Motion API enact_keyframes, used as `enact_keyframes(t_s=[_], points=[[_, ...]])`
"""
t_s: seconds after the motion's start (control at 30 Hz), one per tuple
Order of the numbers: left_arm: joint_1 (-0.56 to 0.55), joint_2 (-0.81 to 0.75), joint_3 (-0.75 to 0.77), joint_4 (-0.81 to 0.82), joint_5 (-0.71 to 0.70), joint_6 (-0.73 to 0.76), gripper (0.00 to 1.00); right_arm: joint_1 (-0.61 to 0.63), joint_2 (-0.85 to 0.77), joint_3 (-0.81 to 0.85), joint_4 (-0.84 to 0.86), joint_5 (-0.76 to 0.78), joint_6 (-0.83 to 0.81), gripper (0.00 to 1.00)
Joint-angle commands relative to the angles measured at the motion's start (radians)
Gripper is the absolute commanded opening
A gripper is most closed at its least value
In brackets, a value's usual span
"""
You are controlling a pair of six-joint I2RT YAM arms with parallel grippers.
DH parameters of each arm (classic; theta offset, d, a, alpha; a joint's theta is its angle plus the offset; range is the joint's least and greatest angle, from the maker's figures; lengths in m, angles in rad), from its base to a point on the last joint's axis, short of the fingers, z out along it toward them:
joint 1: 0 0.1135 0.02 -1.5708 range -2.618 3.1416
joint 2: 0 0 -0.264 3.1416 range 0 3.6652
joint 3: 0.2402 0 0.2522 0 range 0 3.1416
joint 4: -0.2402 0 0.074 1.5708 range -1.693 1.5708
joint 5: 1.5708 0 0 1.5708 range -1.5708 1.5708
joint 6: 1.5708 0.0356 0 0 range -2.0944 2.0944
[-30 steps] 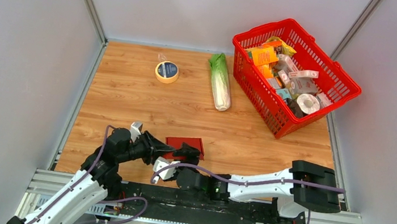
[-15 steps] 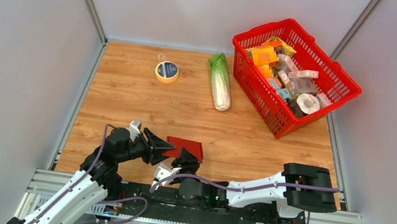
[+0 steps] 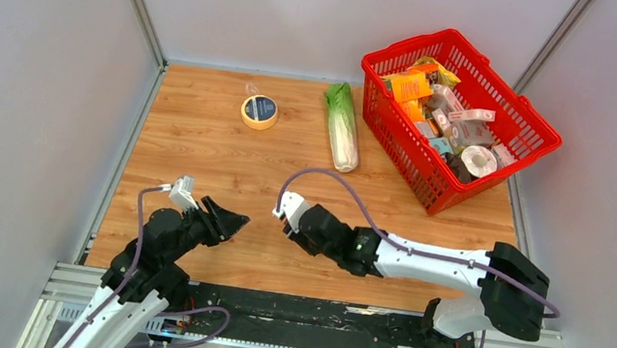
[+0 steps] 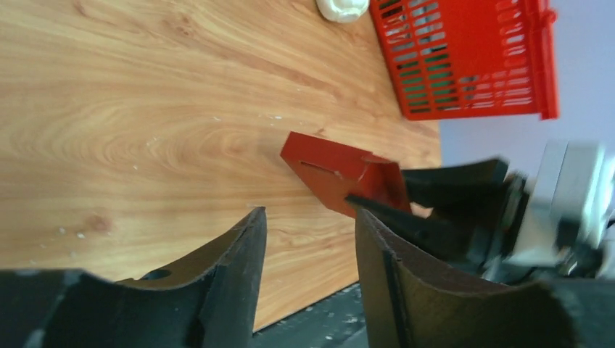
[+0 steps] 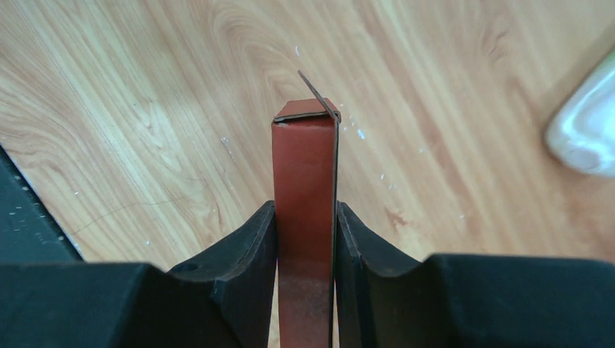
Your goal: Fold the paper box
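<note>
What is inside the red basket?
The red basket holds orange packets, pale boxes and a white roll. Whatever lies beneath these is covered.

Your left arm (image 3: 111,320) and right arm (image 3: 436,265) look alike: white shells, black joints, and a purple cable (image 3: 323,172) looping along each. Your left gripper (image 4: 310,217) and right gripper (image 5: 305,210) carry matte black, curved fingers (image 4: 236,268).
</note>
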Motion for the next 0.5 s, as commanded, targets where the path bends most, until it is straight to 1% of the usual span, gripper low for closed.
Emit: enact_keyframes(t_s=[0.0,0.03,0.07,0.1,0.13,0.17,0.2,0.27,0.33,0.43,0.47], points=[[0.003,0.076,-0.045,0.195,0.043,0.196,0.54,-0.104,0.040,0.147,-0.270,-0.334,0.179,0.34],[0.003,0.114,-0.038,0.223,0.058,0.217,0.54,-0.120,0.055,0.162,-0.290,-0.342,0.179,0.34],[0.001,0.199,-0.021,0.250,0.074,0.238,0.55,-0.123,0.080,0.176,-0.318,-0.397,0.176,0.34],[-0.001,0.247,-0.012,0.301,0.100,0.281,0.56,-0.127,0.092,0.187,-0.326,-0.406,0.178,0.33],[-0.004,0.296,0.022,0.318,0.114,0.299,0.57,-0.135,0.100,0.193,-0.329,-0.414,0.182,0.33],[-0.010,0.388,0.039,0.333,0.127,0.319,0.59,-0.143,0.112,0.192,-0.321,-0.441,0.187,0.33],[-0.020,0.425,0.056,0.359,0.138,0.365,0.59,-0.147,0.115,0.190,-0.314,-0.460,0.192,0.33],[-0.063,0.497,0.090,0.392,0.125,0.407,0.59,-0.166,0.118,0.172,-0.291,-0.506,0.192,0.33],[-0.097,0.518,0.088,0.457,0.117,0.454,0.59,-0.189,0.112,0.149,-0.272,-0.537,0.190,0.33],[-0.111,0.551,0.059,0.566,0.164,0.481,0.55,-0.216,0.120,0.146,-0.255,-0.561,0.190,0.33],[-0.114,0.583,0.056,0.599,0.181,0.482,0.52,-0.222,0.122,0.144,-0.251,-0.564,0.187,0.33]])
